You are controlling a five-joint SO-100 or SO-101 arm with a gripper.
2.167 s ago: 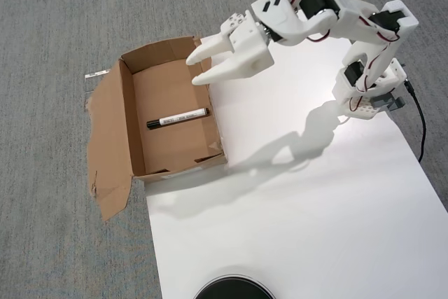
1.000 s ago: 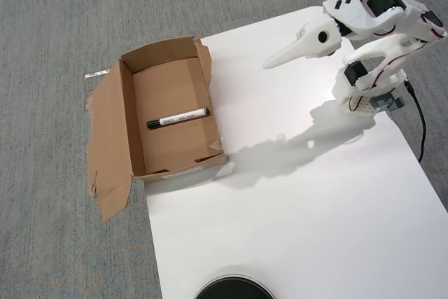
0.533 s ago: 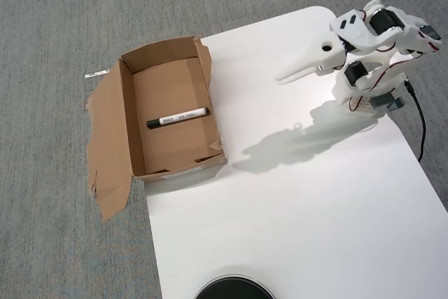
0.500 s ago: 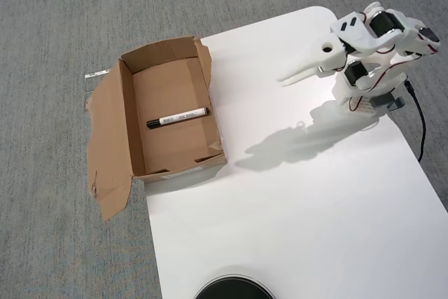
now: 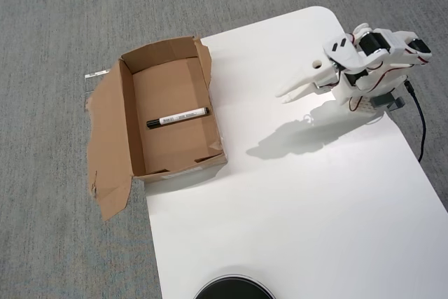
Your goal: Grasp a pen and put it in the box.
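Note:
The pen (image 5: 178, 117), white with a black cap at its left end, lies flat on the floor of the brown cardboard box (image 5: 128, 118) in the overhead view. My white gripper (image 5: 283, 94) is far to the right of the box, folded back near the arm's base, pointing left. Its fingers are part open with nothing between them.
The box stands at the left edge of a white table sheet (image 5: 294, 201), partly over grey carpet, with a torn flap (image 5: 108, 152) spread out to its left. A round black object (image 5: 233, 289) pokes in at the bottom edge. A black cable (image 5: 420, 120) runs down from the arm's base.
The arm has pulled back to the right, away from the box, and folded down toward its base. The gripper has stayed part open. The pen has stayed still in the box.

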